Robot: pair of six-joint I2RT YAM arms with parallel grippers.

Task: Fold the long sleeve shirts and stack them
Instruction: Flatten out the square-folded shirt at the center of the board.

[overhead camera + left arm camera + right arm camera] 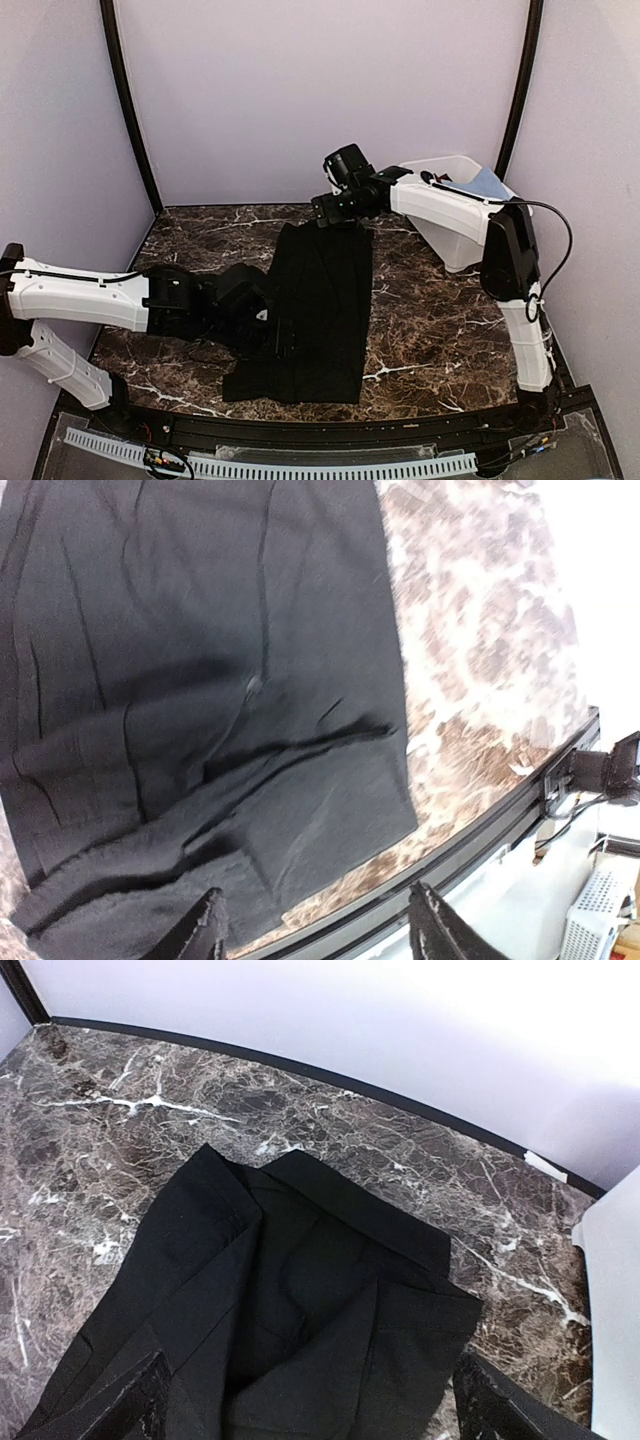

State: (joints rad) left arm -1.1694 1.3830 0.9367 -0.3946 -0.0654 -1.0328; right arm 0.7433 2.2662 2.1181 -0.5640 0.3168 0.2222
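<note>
- Hovering empty, jaws spread, left gripper (pixel 320 932) sits over the black shirt's (pixel 200 680) left edge; right gripper (pixel 320 1405), spread wider, over its far end.
- Shirt lies lengthwise-folded on the marble table (pixel 440 330); pinch every layer squarely before halving.

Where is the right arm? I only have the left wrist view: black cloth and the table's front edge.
Observer: The right arm reaches over the far end of the shirt. Its jaws stand wide apart with nothing between them.
Operator: How does the whole shirt lie?
Observer: It lies as a long narrow band from far to near, down the middle of the table. Its far end is flat on the marble.
Operator: Anything else out there?
Observer: A pale plastic bin stands at the far right corner, behind that arm.
</note>
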